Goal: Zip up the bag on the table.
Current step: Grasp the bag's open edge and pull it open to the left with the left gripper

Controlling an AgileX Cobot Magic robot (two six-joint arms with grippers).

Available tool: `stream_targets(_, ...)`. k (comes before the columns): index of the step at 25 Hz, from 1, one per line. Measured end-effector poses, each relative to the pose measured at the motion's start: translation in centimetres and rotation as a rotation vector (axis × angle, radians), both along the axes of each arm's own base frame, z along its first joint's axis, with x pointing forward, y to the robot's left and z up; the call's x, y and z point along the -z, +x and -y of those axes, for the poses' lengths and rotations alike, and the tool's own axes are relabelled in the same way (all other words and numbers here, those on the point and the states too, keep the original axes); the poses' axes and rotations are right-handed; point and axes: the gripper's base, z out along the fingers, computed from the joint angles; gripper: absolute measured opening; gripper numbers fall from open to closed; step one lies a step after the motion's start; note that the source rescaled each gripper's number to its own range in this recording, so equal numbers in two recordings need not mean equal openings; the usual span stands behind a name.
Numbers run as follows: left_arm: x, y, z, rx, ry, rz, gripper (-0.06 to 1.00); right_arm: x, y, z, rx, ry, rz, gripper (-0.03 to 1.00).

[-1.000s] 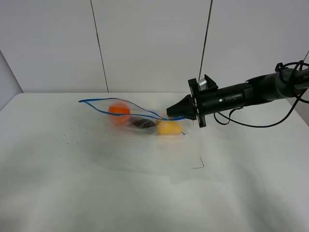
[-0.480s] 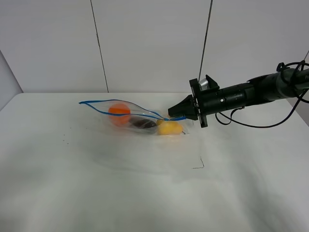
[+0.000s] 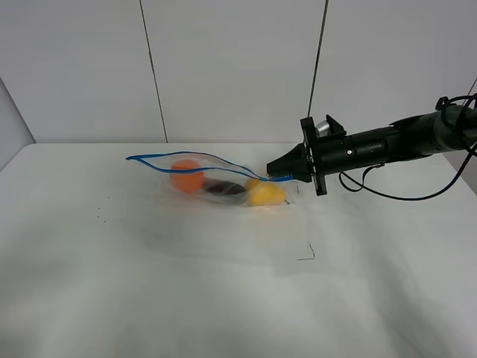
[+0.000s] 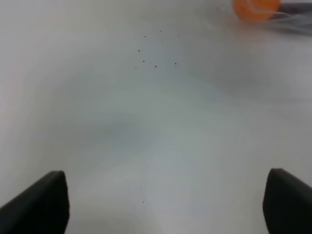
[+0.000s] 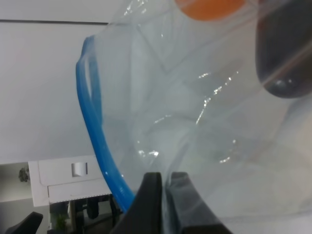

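The clear bag [image 3: 212, 179] lies on the white table [image 3: 186, 283] with its blue zip strip [image 3: 194, 159] gaping open along the top. An orange fruit [image 3: 185, 174], a dark purple fruit [image 3: 223, 188] and a yellow fruit [image 3: 264, 194] show through it. My right gripper [image 3: 277, 173] is shut on the bag's right end, at the zip strip. In the right wrist view the fingers [image 5: 151, 202] pinch the plastic beside the blue strip [image 5: 92, 122]. My left gripper [image 4: 161, 204] is open over bare table; the orange fruit [image 4: 256, 7] shows at that frame's edge.
A thin black corner mark [image 3: 307, 253] is on the table in front of the bag. Tiny dark specks [image 3: 100, 212] lie to the left. A grey panelled wall [image 3: 231, 67] stands behind the table.
My right gripper has moved slightly right and up with the bag's end, dragging the bag and fruit a little to the right.
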Motion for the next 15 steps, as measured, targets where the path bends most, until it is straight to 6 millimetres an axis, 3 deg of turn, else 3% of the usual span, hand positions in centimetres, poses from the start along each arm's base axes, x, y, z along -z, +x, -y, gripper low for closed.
stream_targets(3,-1.0,0.0,0.0,0.0,0.001,0.025,1.0,0.0,0.0,0.0,0.001,0.0,-0.002,0.0)
stream_targets(8,-7.3,2.8,-0.1,0.001,0.002,0.054,1.0,0.0,0.0,0.0,0.001,0.0,-0.002,0.0)
stream_targets(12,-11.3,7.7,-0.2,0.02,0.036,-0.038,1.0,0.0,0.0,0.0,0.001,0.0,-0.002,0.0)
stream_targets(15,-12.1,11.7,-0.3,0.076,0.13,-0.108,1.0,0.0,0.0,0.0,0.001,0.0,-0.002,0.0)
